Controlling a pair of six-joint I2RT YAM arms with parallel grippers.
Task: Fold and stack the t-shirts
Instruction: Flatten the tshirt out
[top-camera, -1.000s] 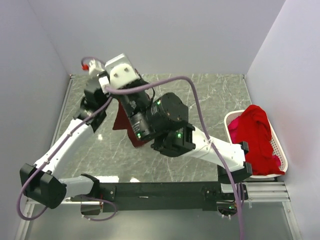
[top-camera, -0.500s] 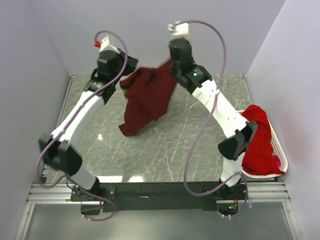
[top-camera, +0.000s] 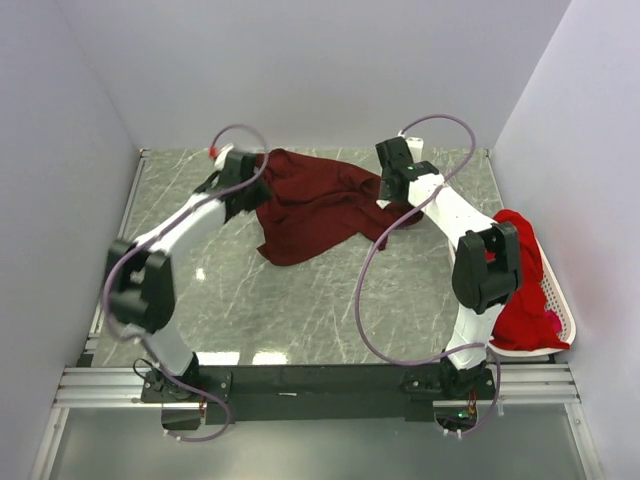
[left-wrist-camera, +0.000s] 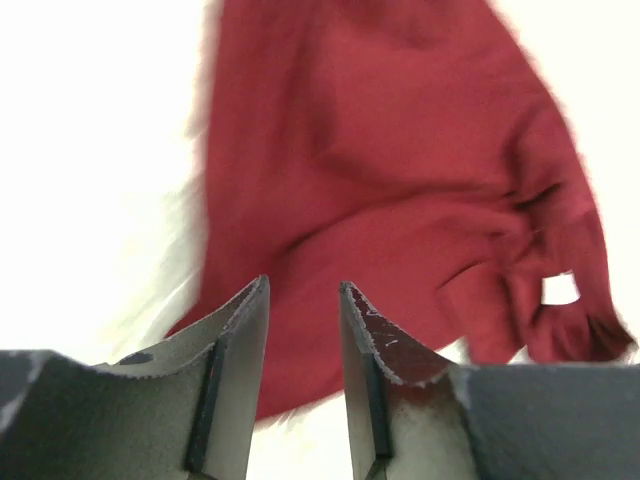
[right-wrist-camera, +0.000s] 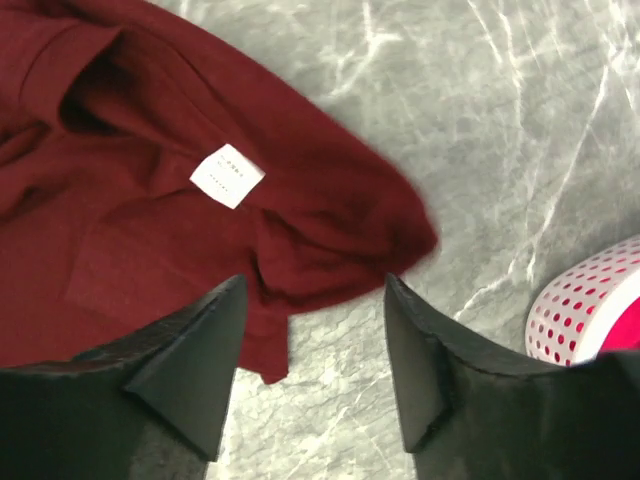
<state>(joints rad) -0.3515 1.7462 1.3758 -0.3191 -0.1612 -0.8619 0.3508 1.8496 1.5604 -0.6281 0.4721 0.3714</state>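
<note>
At the right edge of the top view a white perforated basket holds a heap of bright red t-shirts that spills over its rim; part of it is hidden by the right arm's elbow. The dark maroon t-shirt lies rumpled on the grey marbled counter in the upper middle, its white label facing up. The left arm reaches far to the shirt's left edge, its left fingers a little parted, gripping nothing. The right arm stretches to the shirt's right edge, its right fingers spread wide over the cloth's border, holding nothing. Pale walls close the left, back and right; bare counter lies below the shirt.
</note>
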